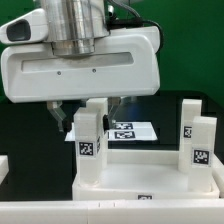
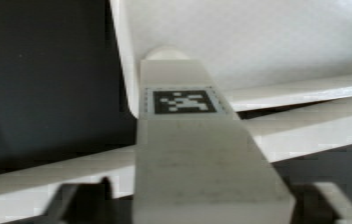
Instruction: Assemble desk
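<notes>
The desk's white tabletop panel (image 1: 130,180) lies at the bottom of the exterior view with four square tagged legs standing on it. Two of these legs (image 1: 203,150) stand at the exterior view's right. My gripper (image 1: 90,112) hangs over a third leg (image 1: 90,150) at the exterior view's left, a finger on each side of its top. In the wrist view this leg (image 2: 199,150) fills the middle, tag (image 2: 185,101) facing the camera, and runs between my fingertips (image 2: 88,200). The jaws are still partly open, closing around its sides. The panel's rim (image 2: 315,95) shows beyond it.
The marker board (image 1: 128,130) lies flat on the dark table behind the tabletop. My wide white gripper body (image 1: 80,60) hides the upper scene. A white edge (image 1: 5,165) shows at the exterior view's far left.
</notes>
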### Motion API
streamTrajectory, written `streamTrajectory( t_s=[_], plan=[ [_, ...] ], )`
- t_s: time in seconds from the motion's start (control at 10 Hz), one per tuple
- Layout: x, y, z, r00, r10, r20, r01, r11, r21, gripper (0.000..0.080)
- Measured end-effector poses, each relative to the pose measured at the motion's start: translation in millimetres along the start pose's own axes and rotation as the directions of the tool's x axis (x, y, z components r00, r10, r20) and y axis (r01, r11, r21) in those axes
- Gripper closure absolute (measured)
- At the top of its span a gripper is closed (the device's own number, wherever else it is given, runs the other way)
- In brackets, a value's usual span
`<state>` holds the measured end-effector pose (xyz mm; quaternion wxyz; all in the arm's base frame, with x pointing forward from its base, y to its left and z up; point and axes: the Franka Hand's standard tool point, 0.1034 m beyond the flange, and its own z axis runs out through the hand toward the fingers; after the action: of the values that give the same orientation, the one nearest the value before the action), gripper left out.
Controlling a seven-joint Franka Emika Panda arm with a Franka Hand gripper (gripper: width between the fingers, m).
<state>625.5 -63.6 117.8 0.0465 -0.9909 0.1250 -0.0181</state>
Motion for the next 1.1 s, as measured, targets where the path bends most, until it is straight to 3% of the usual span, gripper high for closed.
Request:
streamTrajectory(
  t_s=[0.1,0.3,0.5,0.8,0.9,1.1],
  plan=[
    [0.1,-0.5,0.1,0.998,0.066,0.000,-0.066,0.998,0.002,0.0514],
    [-0.1,-1.2,0.6,0.978,0.210,0.001,-0.210,0.978,0.006,0.0514],
    [-1.5,-4.7,1.7,0.871,0.491,-0.001,-0.491,0.871,0.000,0.0514],
    [-2.1,-18.7,2.7,0.457,0.890,0.020,-0.890,0.456,0.023,0.0514],
    [-1.0,-21.1,2.9,0.419,0.908,0.012,-0.907,0.419,0.037,0.0514],
    [-1.4,-20.5,2.8,0.447,0.894,0.010,-0.894,0.447,0.036,0.0514]
  ],
)
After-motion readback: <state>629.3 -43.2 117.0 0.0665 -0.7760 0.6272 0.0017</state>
